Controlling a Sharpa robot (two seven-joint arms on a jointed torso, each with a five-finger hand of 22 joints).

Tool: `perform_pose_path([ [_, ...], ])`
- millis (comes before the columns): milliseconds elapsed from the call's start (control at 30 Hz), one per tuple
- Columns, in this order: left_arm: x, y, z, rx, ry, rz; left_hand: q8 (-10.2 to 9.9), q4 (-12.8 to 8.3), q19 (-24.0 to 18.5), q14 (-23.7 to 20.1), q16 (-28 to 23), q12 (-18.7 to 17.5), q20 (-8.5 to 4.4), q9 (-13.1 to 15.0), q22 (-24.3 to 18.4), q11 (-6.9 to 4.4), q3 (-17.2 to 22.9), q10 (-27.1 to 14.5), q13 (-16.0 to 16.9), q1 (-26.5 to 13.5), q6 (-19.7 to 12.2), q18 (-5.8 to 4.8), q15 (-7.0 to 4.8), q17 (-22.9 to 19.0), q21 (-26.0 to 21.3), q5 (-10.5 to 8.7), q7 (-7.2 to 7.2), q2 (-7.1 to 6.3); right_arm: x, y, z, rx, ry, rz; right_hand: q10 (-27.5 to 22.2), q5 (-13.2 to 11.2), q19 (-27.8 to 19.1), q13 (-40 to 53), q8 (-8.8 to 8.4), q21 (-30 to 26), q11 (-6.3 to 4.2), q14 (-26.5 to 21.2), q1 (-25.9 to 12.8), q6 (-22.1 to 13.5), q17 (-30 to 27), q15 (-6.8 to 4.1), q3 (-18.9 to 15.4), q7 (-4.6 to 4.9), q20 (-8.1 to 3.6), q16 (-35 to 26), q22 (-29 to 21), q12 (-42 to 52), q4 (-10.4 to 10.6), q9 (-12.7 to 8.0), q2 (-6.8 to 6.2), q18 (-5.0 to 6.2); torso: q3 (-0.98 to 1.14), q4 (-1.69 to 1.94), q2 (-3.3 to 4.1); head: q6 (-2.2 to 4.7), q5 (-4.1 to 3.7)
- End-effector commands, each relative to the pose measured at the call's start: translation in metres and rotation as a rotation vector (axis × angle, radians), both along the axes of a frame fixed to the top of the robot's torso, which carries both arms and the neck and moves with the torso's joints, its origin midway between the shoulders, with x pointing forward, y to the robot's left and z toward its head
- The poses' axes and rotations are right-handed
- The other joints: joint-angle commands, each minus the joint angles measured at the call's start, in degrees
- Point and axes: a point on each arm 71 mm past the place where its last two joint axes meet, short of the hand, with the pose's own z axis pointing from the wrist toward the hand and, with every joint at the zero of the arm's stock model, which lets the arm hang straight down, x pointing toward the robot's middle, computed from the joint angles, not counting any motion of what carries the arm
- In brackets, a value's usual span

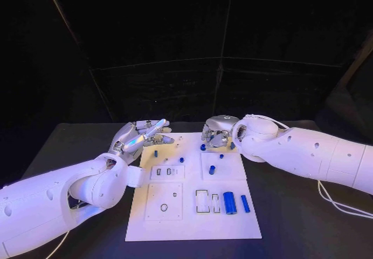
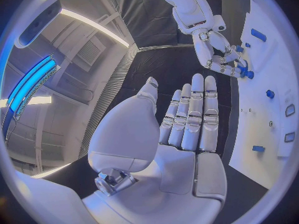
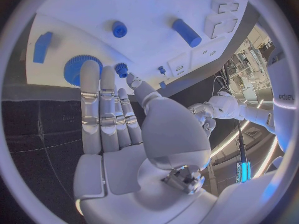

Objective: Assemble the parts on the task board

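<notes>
— Since you ask how far I have got: not far, by my reckoning. The flat white plastic task board point(image 1: 194, 216) lies in the middle of the black table point(image 1: 295, 226), and most of the small blue parts on it look unassembled.

— Which ones are loose?

— Toward five o'clock on the board, a thick blue cylinder point(image 1: 229, 203) and a thin blue rod point(image 1: 244, 203) lie flat beside two empty rectangular slots point(image 1: 208, 201). Near the centre another short blue cylinder point(image 1: 211, 170) stands upright on a raised panel. Around eleven to twelve o'clock a few small blue pegs point(image 1: 182, 159) seem to stand upright, perhaps seated already; I cannot tell for sure.

— And your hands?

— My left hand point(image 1: 142, 137) hovers at the board's ten o'clock edge, fingers point(image 2: 193, 114) straight, side by side, palm bare, holding nothing. My right hand point(image 1: 218, 131) sits over the board's twelve o'clock edge. From its wrist, its fingers point(image 3: 102, 104) reach out together, with a round blue toothed gear point(image 3: 79, 69) lying on the board just beyond the tips. Whether they touch it, I cannot tell; I see nothing pinched.

— So what remains?

— I judge nearly everything: the cylinders, the rod, and the gear still want homes.
</notes>
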Motion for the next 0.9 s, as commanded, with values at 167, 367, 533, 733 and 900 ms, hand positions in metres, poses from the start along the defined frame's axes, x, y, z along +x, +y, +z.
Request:
perform_pose_path([
  [167,-0.0005,-0.0017,0.0016,-0.002,-0.005,-0.021,0.21,0.01,0.34,0.40,0.26,0.01,-0.10,0.05,-0.05,0.07,-0.48,0.23,0.06,-0.58,0.27,0.79,0.02,0.15,0.08,-0.26,0.04,-0.06,0.0013,0.0047,-0.0005,-0.037,0.005,0.008,-0.35,-0.26,-0.71,0.06,-0.07,3.73,0.02,0.01,0.21,-0.27,0.91,0.10,1.29,-0.01,0.37,-0.42,3.69,-0.06,0.02,0.04,-0.59,-0.52,0.00,0.05,0.46,-0.04,0.15],
  [367,-0.0006,-0.0011,0.0019,-0.001,-0.004,-0.023,0.20,-0.01,0.37,0.41,0.27,-0.02,-0.11,0.04,-0.05,0.07,-0.49,0.21,0.06,-0.55,0.26,0.79,0.01,0.19,0.08,-0.25,0.04,-0.02,0.0027,0.0052,-0.0013,-0.042,0.010,0.005,-0.34,-0.23,-0.91,0.06,-0.09,7.24,0.04,-0.04,0.18,-0.32,1.70,0.11,2.29,0.02,0.56,-0.67,7.49,-0.03,0.15,0.03,-0.64,-0.84,0.00,0.11,0.68,0.09,0.24],
  [533,-0.0007,-0.0014,0.0021,-0.002,-0.003,-0.025,0.19,-0.05,0.43,0.44,0.28,-0.06,-0.12,0.03,-0.06,0.06,-0.52,0.18,0.06,-0.46,0.25,0.78,0.00,0.27,0.06,-0.24,0.04,0.06,0.0038,0.0066,-0.0021,-0.047,0.015,0.003,-0.34,-0.26,-0.53,0.06,-0.07,10.58,0.08,-0.06,0.12,-0.30,2.30,0.15,3.17,0.05,0.70,-0.87,11.26,-0.02,0.31,0.04,-0.69,-1.26,0.07,0.16,0.74,-0.28,0.37],
  [733,-0.0010,-0.0013,0.0026,-0.001,-0.002,-0.026,0.18,-0.12,0.49,0.47,0.29,-0.10,-0.13,0.03,-0.07,0.06,-0.54,0.17,0.07,-0.36,0.25,0.78,-0.01,0.36,0.06,-0.23,0.04,0.14,0.0048,0.0086,-0.0033,-0.055,0.026,0.005,-0.08,-0.32,-0.29,0.07,-0.03,13.36,0.05,-0.10,0.13,-0.17,2.92,0.15,4.29,0.02,0.79,-1.10,14.30,0.04,0.51,0.05,-0.66,-1.56,0.10,0.16,1.01,-0.47,0.33],
  [900,-0.0006,-0.0014,0.0025,-0.001,-0.001,-0.027,0.18,-0.12,0.49,0.47,0.29,-0.10,-0.13,0.03,-0.07,0.06,-0.54,0.17,0.07,-0.36,0.25,0.78,-0.01,0.36,0.06,-0.23,0.04,0.14,0.0053,0.0101,-0.0038,-0.057,0.029,0.008,0.10,-0.34,-0.35,0.09,0.02,14.09,0.02,-0.10,0.06,-0.02,3.16,0.17,4.73,0.06,0.81,-1.17,15.01,0.09,0.64,0.07,-0.66,-1.60,0.13,0.21,1.09,-0.49,0.34],
])
